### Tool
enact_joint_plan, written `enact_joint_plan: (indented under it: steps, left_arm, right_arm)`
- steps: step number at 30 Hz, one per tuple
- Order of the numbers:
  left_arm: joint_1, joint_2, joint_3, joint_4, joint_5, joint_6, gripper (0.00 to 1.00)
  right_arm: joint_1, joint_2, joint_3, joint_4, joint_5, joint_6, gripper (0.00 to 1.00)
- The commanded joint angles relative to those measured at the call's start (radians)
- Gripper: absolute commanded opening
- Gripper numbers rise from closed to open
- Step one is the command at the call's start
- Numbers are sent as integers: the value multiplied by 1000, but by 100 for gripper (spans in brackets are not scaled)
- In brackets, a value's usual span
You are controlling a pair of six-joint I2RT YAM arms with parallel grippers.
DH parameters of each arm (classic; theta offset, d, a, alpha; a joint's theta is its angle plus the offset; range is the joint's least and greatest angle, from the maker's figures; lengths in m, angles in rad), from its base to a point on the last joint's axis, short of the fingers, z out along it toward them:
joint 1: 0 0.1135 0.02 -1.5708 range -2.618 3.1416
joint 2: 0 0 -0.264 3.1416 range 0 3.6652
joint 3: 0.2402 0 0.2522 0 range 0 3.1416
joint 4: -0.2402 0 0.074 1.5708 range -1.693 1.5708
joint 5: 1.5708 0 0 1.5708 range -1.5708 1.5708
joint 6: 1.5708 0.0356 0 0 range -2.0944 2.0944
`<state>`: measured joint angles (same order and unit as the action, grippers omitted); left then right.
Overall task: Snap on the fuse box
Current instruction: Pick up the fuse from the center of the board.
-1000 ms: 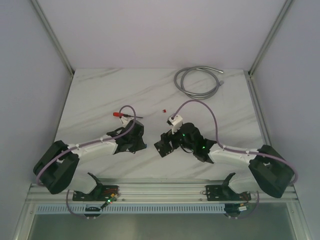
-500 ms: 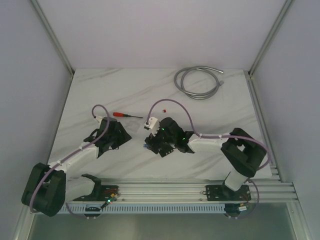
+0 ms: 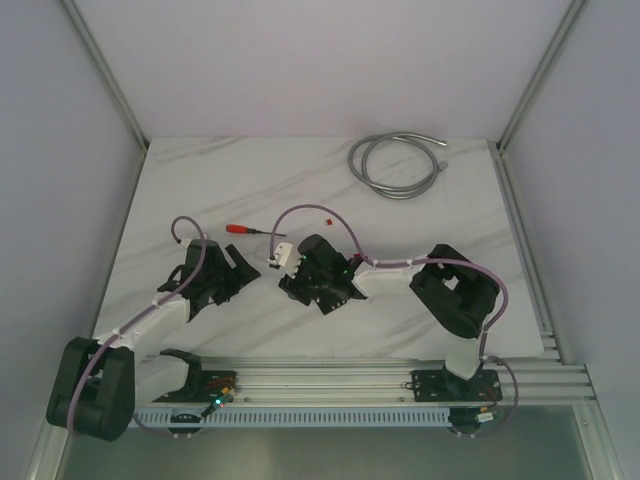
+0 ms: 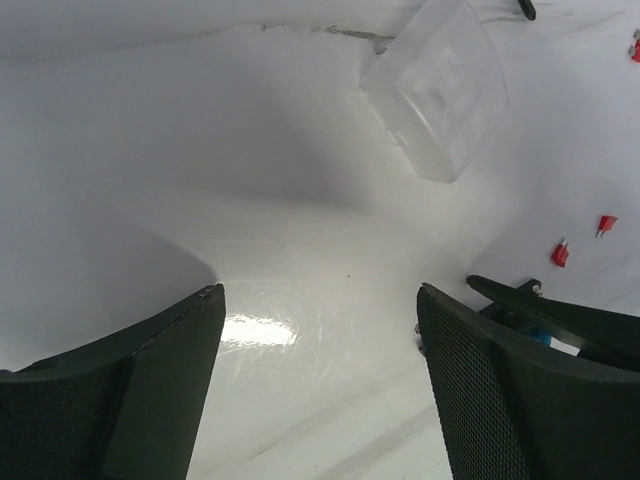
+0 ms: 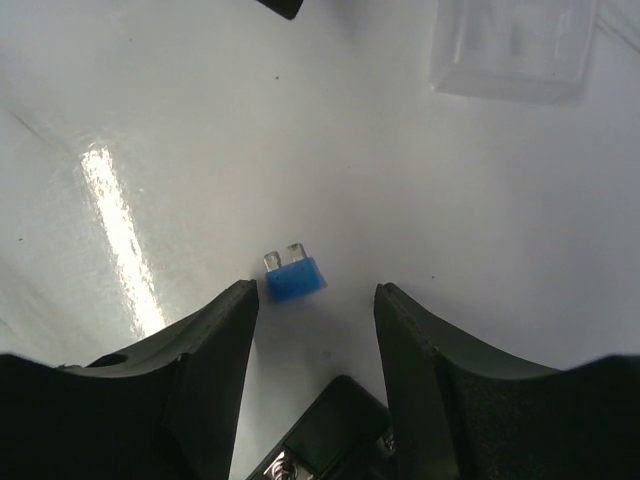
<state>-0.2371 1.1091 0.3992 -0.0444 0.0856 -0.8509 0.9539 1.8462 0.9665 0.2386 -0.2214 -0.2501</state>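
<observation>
- The top external camera sat high above and behind the arms, looking down on the whole marble table [image 3: 400,300]. The bases lay at 6 o'clock and a coiled grey cable [image 3: 395,165] toward 12 o'clock.
- The left wrist camera rode close over the tabletop, looking out through the left gripper [image 4: 320,300]. Its fingers sat at 7 and 5 o'clock, and a clear plastic cover [image 4: 435,90] lay at 1 o'clock.
- The right wrist camera looked steeply down from very near through the right gripper [image 5: 315,287]. A blue fuse [image 5: 293,278] lay near centre.
- Both wrist views shared the clear plastic cover [image 5: 515,45], which also lay at 1 o'clock in the right wrist view.
</observation>
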Motion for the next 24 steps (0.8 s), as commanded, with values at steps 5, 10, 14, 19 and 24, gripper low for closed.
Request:
enact_joint_plan:
  steps: [5,10,14,19,24]
  left_arm:
    - [10,-1,-8,14,33,14,91]
    - [9,9,-3,20,45,9,92]
    - [7,29,-3,44,84,2,92]
    - [-9,59,-12,104,144,-16,90]
    - [-44,93,-8,137,152,-28,87]
  right_arm:
    - [5,49,55,-65,-32,-54,50]
    - [6,61,62,-96,-39,-56,40]
    - [6,60,54,-101,-34,-41,30]
    - [5,23,16,-85,-4,-5,23]
    - [4,-10,-14,-81,52,48,21]
